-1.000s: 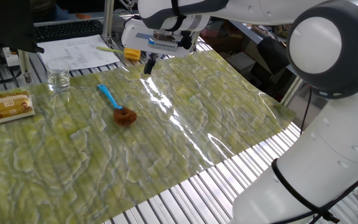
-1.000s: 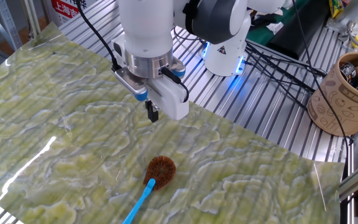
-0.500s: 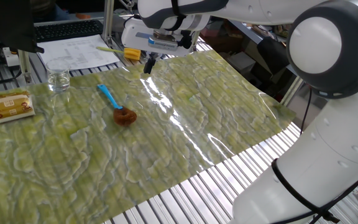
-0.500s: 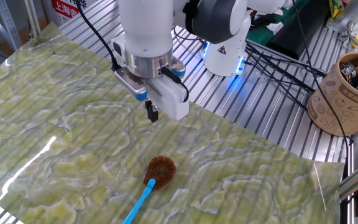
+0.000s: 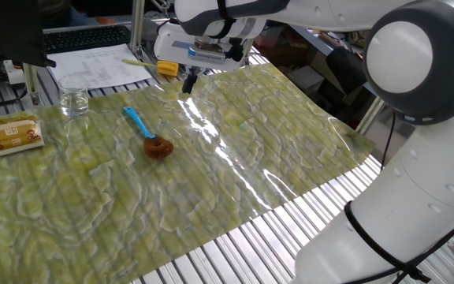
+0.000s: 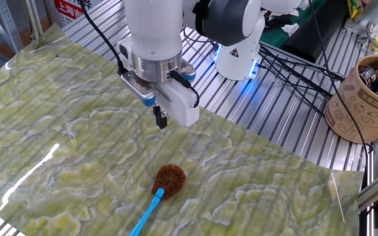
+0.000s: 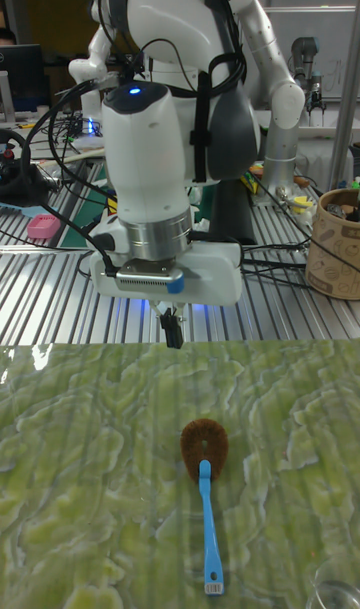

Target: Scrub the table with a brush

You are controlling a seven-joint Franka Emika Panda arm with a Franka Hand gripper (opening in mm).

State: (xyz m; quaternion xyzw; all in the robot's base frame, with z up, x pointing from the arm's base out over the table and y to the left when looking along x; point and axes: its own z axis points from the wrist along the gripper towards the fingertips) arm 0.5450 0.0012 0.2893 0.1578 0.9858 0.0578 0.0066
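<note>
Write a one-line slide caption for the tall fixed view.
Franka arm's two-finger gripper, fingers together, hovers above the blue-handled, brown-bristled brush lying untouched on the yellow-green marbled table.

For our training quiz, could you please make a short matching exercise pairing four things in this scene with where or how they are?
Things:
1. brush
2. gripper
3. tan box
4. glass

Places or states:
A. shut, empty, above the sheet
B. lying flat mid-sheet, bristle head toward the robot
C. upright at the sheet's edge near the papers
D. lying on the sheet's far end, away from the robot

Pairs: 1-B, 2-A, 3-D, 4-C
</note>
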